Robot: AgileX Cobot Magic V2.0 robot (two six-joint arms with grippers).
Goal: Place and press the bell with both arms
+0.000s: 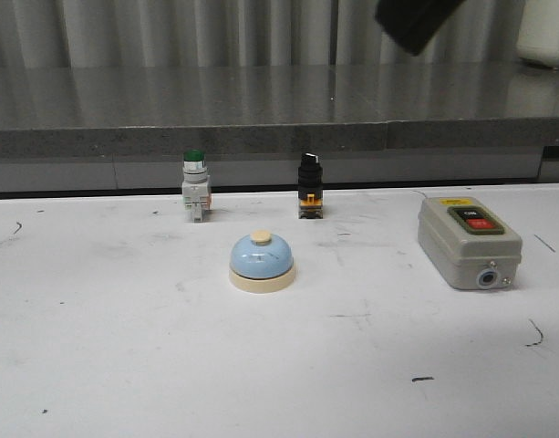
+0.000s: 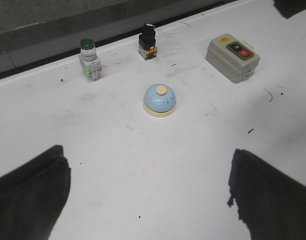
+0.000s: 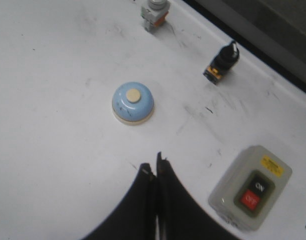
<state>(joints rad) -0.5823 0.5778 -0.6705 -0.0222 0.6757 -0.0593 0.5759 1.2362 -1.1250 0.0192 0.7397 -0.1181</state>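
Observation:
The light-blue bell (image 1: 261, 261) with a cream base and cream button stands upright on the white table, near the middle. It also shows in the left wrist view (image 2: 159, 100) and the right wrist view (image 3: 133, 102). My left gripper (image 2: 149, 187) is open and empty, high above the table on the near side of the bell. My right gripper (image 3: 154, 170) is shut and empty, above the table between the bell and the grey switch box. A dark part of the right arm (image 1: 416, 20) shows at the top of the front view.
A grey switch box (image 1: 468, 241) with black and red buttons lies right of the bell. A green-capped push button (image 1: 195, 185) and a black selector switch (image 1: 309, 186) stand behind the bell. A dark raised ledge (image 1: 261, 128) runs along the table's far edge.

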